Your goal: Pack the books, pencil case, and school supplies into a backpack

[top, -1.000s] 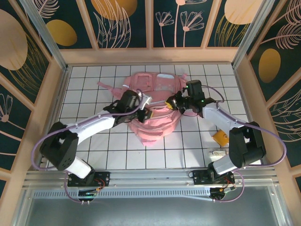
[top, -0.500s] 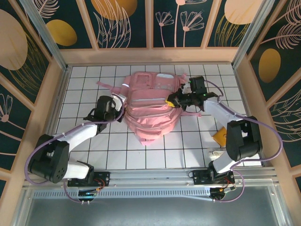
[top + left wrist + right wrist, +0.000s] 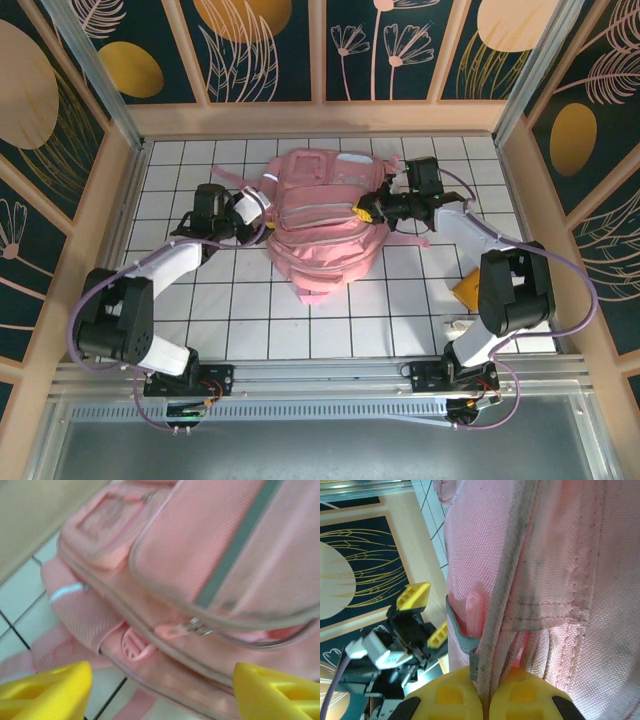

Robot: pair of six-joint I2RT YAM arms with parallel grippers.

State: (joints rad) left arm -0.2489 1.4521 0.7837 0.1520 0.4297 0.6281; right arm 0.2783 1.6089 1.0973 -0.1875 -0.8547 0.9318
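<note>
backpack: one, soft pink woven fabric, grey piping | left pincer: apart | right pincer: clamped on its seam

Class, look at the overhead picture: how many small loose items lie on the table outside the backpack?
2: an orange square item beside the right arm, and a tiny whitish item just nearer than it. More may be hidden under the backpack.

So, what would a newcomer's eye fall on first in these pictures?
A large soft light-pink backpack lies in the middle of the white tiled table. The right hand is pinched shut on its right edge; the left hand stands open beside its left edge. A small orange square item lies beside the right arm.
</note>
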